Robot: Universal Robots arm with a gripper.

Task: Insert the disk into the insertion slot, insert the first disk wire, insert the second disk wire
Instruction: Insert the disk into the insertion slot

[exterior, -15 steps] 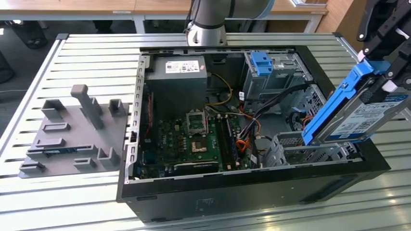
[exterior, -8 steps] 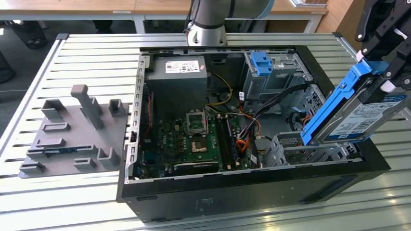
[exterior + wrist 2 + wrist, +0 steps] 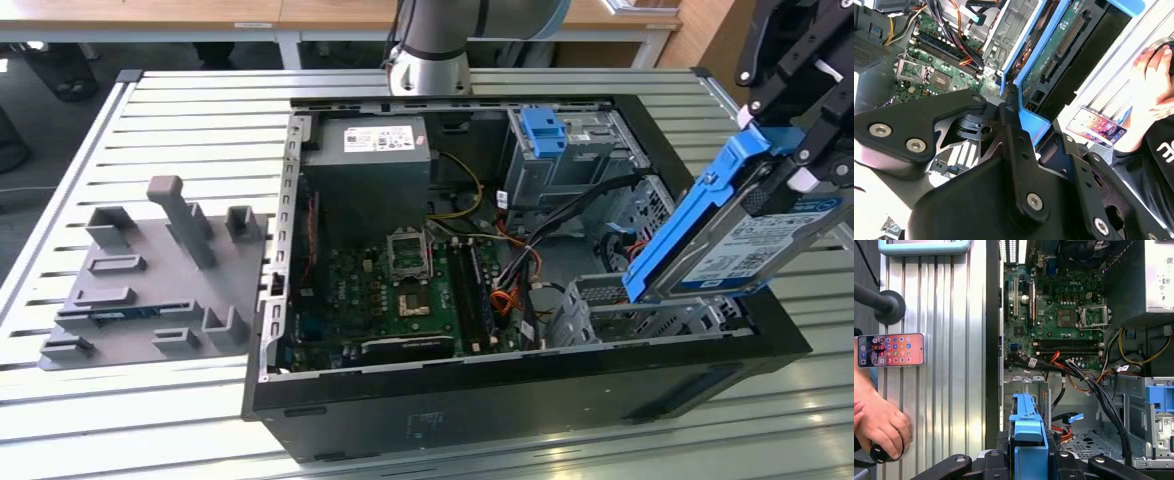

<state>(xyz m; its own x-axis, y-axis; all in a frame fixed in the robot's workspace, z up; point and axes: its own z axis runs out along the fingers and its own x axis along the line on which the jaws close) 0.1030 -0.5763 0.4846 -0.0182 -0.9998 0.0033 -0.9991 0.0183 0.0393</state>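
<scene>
My gripper (image 3: 798, 160) is shut on the disk (image 3: 741, 240), a silver-grey drive with a white label in a bright blue carrier frame. The disk hangs steeply tilted over the exterior view's right side of the open computer case, with its lower end just above the insertion slot (image 3: 641, 312), a low perforated metal cage. In both wrist views the blue frame (image 3: 1026, 432) (image 3: 1035, 122) runs out from between my black fingers. The slot's perforated floor (image 3: 1089, 440) lies beyond it. Loose black cables, one ending in a blue connector (image 3: 1072, 417), hang beside the slot.
A taller grey cage with a blue latch (image 3: 545, 135) stands behind the slot, near the motherboard (image 3: 400, 290) and power supply (image 3: 367, 150). A grey fixture plate (image 3: 154, 270) lies at the exterior view's left. A person's hand (image 3: 879, 422) and a phone (image 3: 890, 350) rest beside the case.
</scene>
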